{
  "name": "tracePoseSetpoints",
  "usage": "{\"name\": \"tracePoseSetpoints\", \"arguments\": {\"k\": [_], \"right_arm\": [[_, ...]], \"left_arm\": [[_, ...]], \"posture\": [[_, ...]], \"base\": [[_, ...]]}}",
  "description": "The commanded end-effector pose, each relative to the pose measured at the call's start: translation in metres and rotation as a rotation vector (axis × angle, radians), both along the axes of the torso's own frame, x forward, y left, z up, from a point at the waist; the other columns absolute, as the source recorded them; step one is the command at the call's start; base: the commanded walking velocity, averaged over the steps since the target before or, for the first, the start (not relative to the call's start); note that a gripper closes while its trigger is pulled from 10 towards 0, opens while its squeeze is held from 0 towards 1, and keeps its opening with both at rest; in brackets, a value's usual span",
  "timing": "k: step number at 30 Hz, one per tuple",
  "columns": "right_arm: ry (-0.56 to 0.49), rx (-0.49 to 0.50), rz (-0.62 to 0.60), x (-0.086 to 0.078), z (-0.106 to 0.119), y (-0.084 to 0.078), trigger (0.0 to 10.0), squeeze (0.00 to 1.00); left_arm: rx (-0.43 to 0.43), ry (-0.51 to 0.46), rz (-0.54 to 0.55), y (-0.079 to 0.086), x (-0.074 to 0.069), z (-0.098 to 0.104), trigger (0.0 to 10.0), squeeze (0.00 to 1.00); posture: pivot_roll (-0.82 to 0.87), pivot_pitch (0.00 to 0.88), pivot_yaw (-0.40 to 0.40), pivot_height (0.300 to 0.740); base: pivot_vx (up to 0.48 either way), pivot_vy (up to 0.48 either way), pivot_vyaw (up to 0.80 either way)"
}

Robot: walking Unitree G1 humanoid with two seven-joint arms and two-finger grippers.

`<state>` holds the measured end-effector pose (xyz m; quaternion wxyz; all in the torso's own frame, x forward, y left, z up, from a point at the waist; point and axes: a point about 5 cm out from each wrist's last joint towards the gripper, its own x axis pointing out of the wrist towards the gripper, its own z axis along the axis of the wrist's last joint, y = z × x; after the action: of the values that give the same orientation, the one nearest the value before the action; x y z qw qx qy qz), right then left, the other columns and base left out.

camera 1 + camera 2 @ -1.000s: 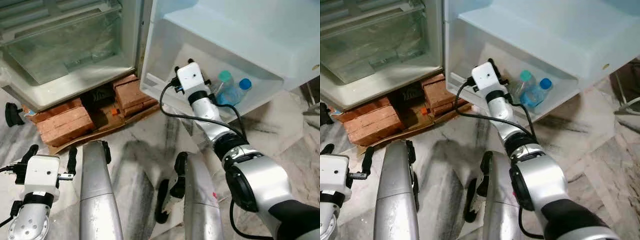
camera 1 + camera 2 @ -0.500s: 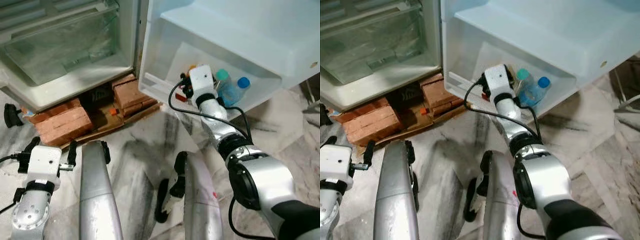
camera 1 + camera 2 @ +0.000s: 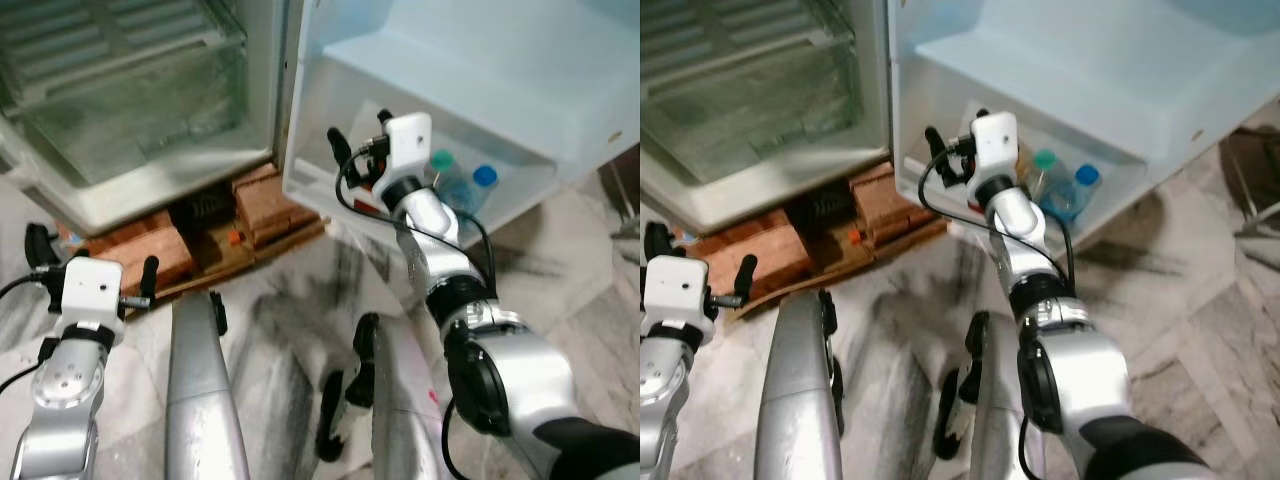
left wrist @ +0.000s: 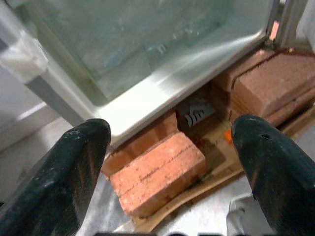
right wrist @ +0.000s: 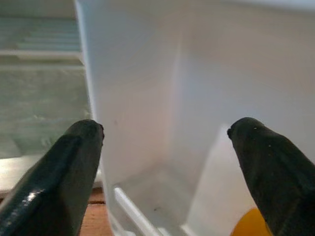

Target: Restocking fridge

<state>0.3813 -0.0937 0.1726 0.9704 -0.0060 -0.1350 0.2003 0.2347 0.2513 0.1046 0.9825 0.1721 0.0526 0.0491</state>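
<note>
Two bottles (image 3: pixel 460 182) stand side by side in the lowest door bin (image 3: pixel 520 205) of the open fridge door (image 3: pixel 480 80), one with a teal cap, one with a blue cap; a small orange item (image 5: pixel 248 223) lies in the same bin, partly hidden. Right pincer (image 3: pixel 355 135), fingers spread wide and holding nothing, is raised at the left end of that bin, just beside the bottles and apart from them; its wrist view looks between the two fingers (image 5: pixel 59 167) at the white inner wall of the door. Fridge body (image 3: pixel 130 100), far left, stands open, with wire shelves above and a clear crisper drawer (image 4: pixel 147 44) at the bottom. Red bricks (image 3: pixel 265 205) on a sheet of cardboard (image 4: pixel 197 191) prop the cabinet up off the marble floor (image 3: pixel 290 300). Left pincer (image 3: pixel 90 265), fingers likewise spread and empty, is held low at near left, pointed toward the bricks and the cabinet's lower edge. Two silver legs (image 3: pixel 200 400) of the robot occupy the near floor, with a black cable (image 3: pixel 345 190) looping from the right wrist.
</note>
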Motion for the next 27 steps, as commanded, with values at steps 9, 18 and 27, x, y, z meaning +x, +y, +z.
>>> {"name": "tracePoseSetpoints", "arguments": {"k": [9, 18, 27], "right_arm": [[-0.069, 0.077, -0.119, -0.022, -0.005, -0.025, 10.0, 0.31], [-0.027, 0.056, -0.048, -0.055, -0.016, -0.034, 10.0, 0.0], [0.022, 0.037, -0.058, -0.073, -0.019, -0.033, 10.0, 0.0]], "left_arm": [[-0.033, 0.018, -0.037, -0.004, 0.015, -0.01, 10.0, 0.0], [-0.049, 0.02, -0.077, -0.009, 0.026, -0.014, 10.0, 0.0], [-0.085, 0.053, -0.105, -0.014, 0.025, -0.026, 10.0, 0.0]], "posture": [[0.2, 0.049, -0.066, 0.547], [0.15, 0.0, -0.032, 0.562], [0.12, 0.0, 0.001, 0.617]], "base": [[0.0, 0.0, 0.0], [0.0, 0.0, 0.0], [0.0, 0.0, 0.0]]}}
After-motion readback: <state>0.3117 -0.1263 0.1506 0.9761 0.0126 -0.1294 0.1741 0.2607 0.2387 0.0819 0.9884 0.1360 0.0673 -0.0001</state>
